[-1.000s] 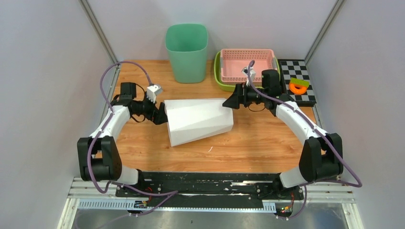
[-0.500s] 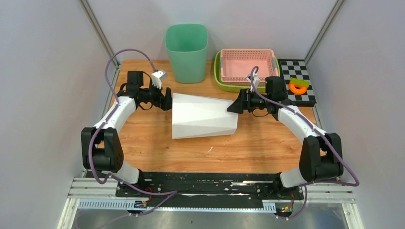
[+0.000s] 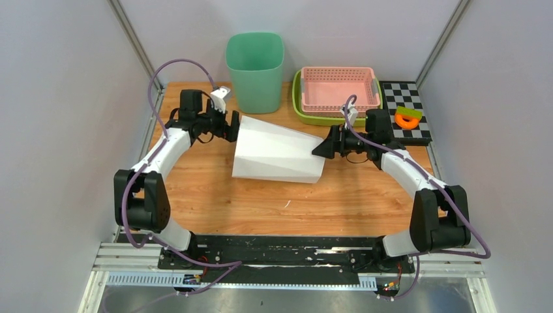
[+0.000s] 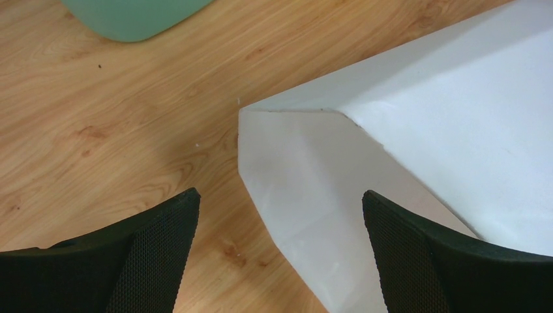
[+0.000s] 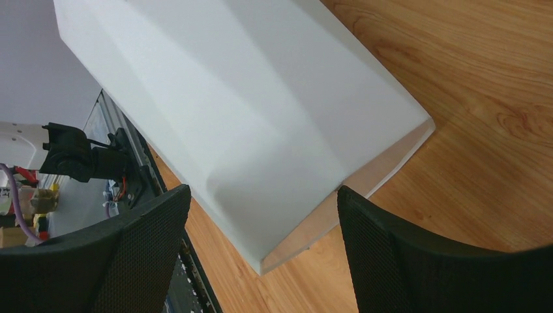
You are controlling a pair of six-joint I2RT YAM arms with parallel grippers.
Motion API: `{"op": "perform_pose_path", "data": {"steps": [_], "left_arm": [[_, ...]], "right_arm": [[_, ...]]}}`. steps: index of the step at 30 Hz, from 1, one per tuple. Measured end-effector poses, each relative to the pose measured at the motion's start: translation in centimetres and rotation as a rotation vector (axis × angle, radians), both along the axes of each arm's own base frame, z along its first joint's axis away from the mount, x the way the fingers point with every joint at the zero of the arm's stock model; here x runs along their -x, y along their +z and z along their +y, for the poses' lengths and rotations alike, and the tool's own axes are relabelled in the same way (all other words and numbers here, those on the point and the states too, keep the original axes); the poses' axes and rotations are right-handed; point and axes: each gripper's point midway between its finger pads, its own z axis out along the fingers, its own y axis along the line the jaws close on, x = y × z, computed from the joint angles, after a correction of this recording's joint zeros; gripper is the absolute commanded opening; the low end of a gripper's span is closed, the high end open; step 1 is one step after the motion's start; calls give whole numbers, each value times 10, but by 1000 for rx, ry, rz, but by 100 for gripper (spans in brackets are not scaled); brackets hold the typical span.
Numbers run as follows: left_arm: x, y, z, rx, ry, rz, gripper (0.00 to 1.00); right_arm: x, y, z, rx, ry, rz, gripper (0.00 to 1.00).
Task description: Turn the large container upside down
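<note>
Large container (image 3: 277, 155) sideways; pink basket (image 3: 339, 88) seen only overhead.

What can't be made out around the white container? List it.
- Container inside: the wrist views look only partly into it.
- Left claw and right claw touching it or not: gap unclear in the wrist views, too small from the top.
- Green bin: cropped by the left wrist view's top edge.

White container (image 3: 277, 156), green bin (image 3: 255, 68), pink basket (image 3: 336, 91), black-and-white checkered board (image 3: 404, 96)
</note>
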Motion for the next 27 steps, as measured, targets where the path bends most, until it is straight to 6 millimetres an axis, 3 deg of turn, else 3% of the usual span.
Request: {"op": "perform_pose_path", "data": {"steps": [14, 27], "left_arm": [[26, -3, 35, -155, 141, 52, 100], [55, 28, 71, -139, 253, 64, 100]], "right_arm": [[3, 10, 4, -30, 34, -47, 85], [5, 16, 4, -35, 38, -67, 85]]}}
